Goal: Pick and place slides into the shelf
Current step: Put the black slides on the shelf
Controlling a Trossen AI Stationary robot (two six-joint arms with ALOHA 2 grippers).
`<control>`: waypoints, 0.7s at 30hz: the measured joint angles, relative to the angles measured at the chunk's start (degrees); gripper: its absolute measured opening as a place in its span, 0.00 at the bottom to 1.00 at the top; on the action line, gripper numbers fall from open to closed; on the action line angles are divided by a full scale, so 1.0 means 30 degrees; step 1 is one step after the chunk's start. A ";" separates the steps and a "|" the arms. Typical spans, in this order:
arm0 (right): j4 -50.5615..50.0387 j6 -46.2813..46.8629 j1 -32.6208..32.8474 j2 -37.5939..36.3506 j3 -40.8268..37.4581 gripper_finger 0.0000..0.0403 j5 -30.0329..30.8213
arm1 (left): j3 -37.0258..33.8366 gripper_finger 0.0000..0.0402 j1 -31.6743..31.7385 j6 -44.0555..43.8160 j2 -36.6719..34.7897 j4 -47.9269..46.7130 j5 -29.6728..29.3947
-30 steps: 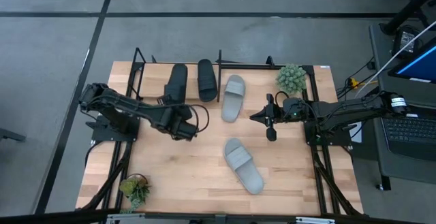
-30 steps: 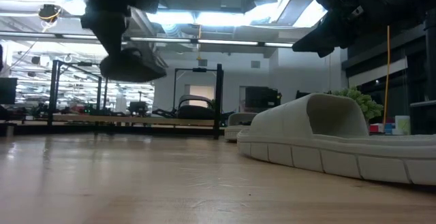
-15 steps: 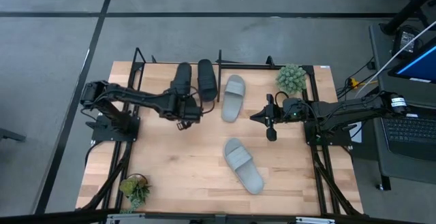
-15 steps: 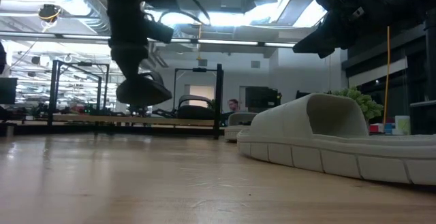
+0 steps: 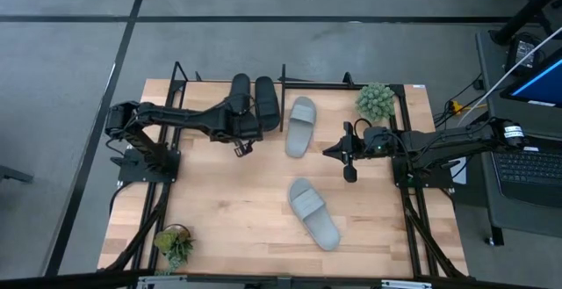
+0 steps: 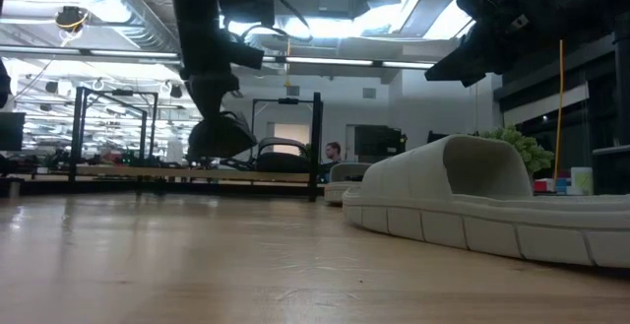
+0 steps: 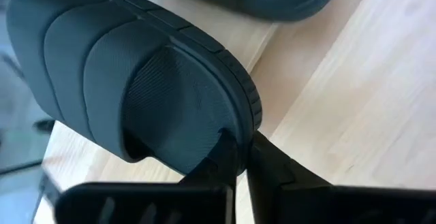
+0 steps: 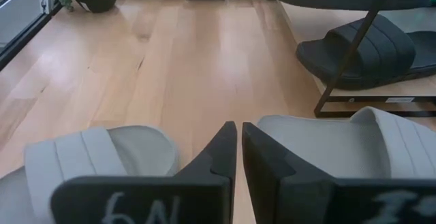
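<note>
One black slide [image 5: 239, 96] hangs in my left gripper [image 5: 238, 119] over the shelf [image 5: 320, 84], its length running toward the far edge, close beside the second black slide [image 5: 266, 103], which lies on the shelf board. In the low view the held slide [image 6: 221, 137] sits just above the board. One pale grey slide [image 5: 301, 126] lies on the table beside the shelf. The other grey slide [image 5: 313, 213] lies flat on the table. My right gripper [image 5: 330, 152] is shut and hovers between the two grey slides. My left gripper [image 7: 238, 159] pinches the black slide's sole at its near-end rim [image 7: 235, 125] between the two fingers. The fingers point mostly down, at the slide's near end. The slide is lifted clear, roughly level, strap side up.
A green potted plant [image 5: 376, 101] stands at the table's far right corner, another [image 5: 174, 241] at the table's near left corner. Bare wood lies left of the nearer grey slide on the table. A laptop [image 5: 527, 162] sits off the table's right side.
My left gripper has carried the black slide from mid-table toward the far edge and rightward, coming down over the shelf. The slide has turned from slanting to lengthwise beside the other black slide. My right arm has kept still.
</note>
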 joint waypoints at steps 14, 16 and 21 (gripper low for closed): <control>-0.0276 -0.0003 -0.0005 0.0000 0.0000 0.07 0.0000 | 0.0000 0.02 0.1401 0.0164 0.0007 0.1043 0.0517; -0.0281 -0.0007 -0.0001 0.0000 0.0000 0.07 0.0000 | 0.0000 0.02 0.1517 0.0102 0.0007 0.1188 0.0519; -0.0332 -0.0007 -0.0007 0.0000 0.0000 0.07 0.0000 | 0.0000 0.02 0.1782 0.0177 0.0021 0.1182 0.1041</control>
